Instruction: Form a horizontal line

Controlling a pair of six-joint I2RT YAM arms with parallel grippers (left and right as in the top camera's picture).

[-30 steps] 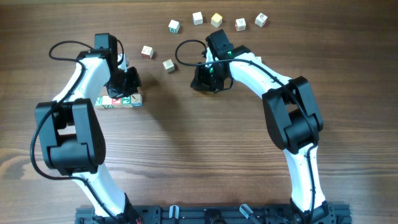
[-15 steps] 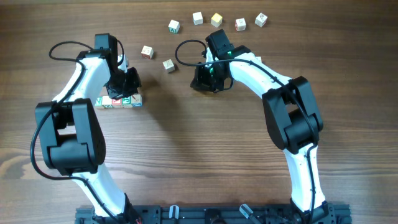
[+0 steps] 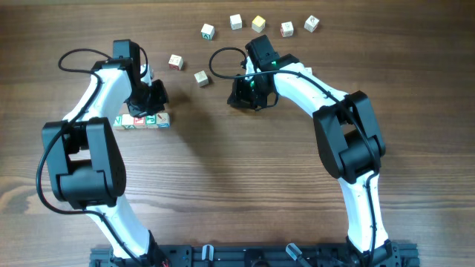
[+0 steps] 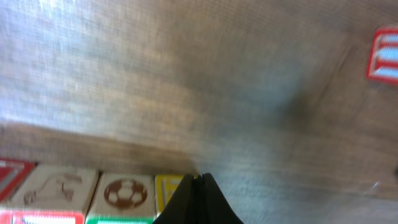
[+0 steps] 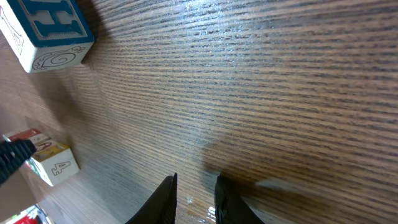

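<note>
Here, the horizontal line (image 3: 141,121) lies on the wooden table (image 3: 245,170) at the left side, close to the elbow of the left arm. It is a short row of five small white cubes. They touch each other side by side, and their top faces show green, red and teal prints.

The left gripper (image 3: 152,98) stands just beyond the row, over its right part. In the left wrist view its two black fingertips (image 4: 189,193) are pressed fully together and nothing is between them. They point down at the yellow-faced cube at the end of the row (image 4: 124,193). I cannot tell if they touch it. A red-framed cube (image 4: 385,55) sits apart at the upper right of this view.

The right gripper (image 3: 249,95) is low over bare wood near the middle of the table, well apart from the row. Its fingers (image 5: 166,199) have only a narrow gap, with wood visible through it, and they hold nothing. A cube with a blue H (image 5: 50,31) lies at the upper left of the right wrist view.

Five loose cubes (image 3: 258,24) form an arc along the far edge, and two more cubes (image 3: 201,78) lie between the arms.
</note>
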